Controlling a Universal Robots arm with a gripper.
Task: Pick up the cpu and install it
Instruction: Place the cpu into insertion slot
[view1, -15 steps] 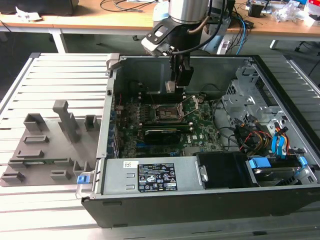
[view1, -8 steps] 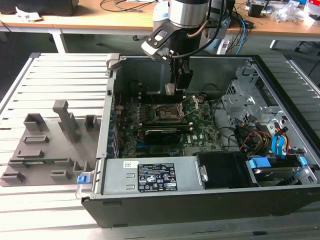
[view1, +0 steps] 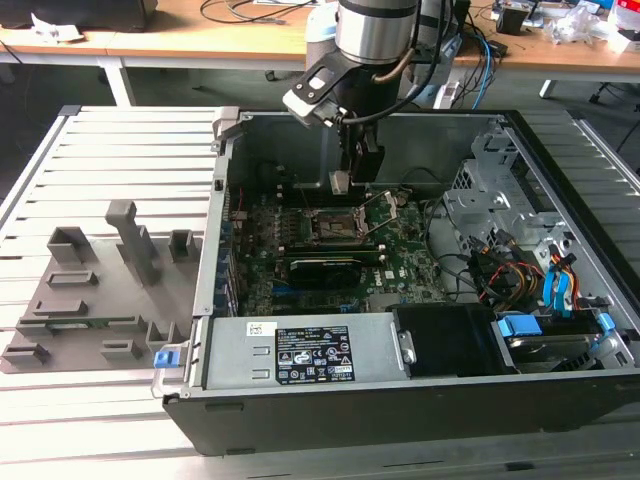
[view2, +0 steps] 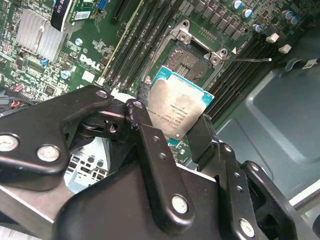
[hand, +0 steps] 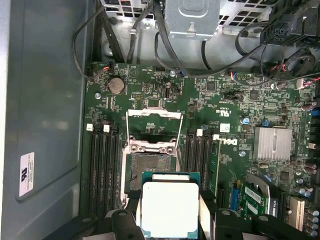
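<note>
The cpu (view2: 177, 112), a small square chip with a silver-grey top and a green edge, is clamped between my gripper's (view2: 172, 119) two black fingers (view2: 150, 145). In the exterior view the gripper (view1: 345, 178) hangs inside the open computer case (view1: 400, 400), holding the cpu (view1: 339, 182) a little above the motherboard. The dark square socket (view1: 335, 228) lies just below and in front of it. In the first wrist view the cpu (hand: 167, 207) hovers by the open socket (hand: 150, 165), whose metal frame (hand: 152, 131) is flipped up.
Memory slots (hand: 102, 175) flank the socket on both sides. Cables (view1: 500, 265) and drive bays fill the case toward the exterior view's right. A grey slotted tray (view1: 90, 290) lies on the table at the exterior view's left. A finned heatsink (hand: 272, 144) sits on the board.
</note>
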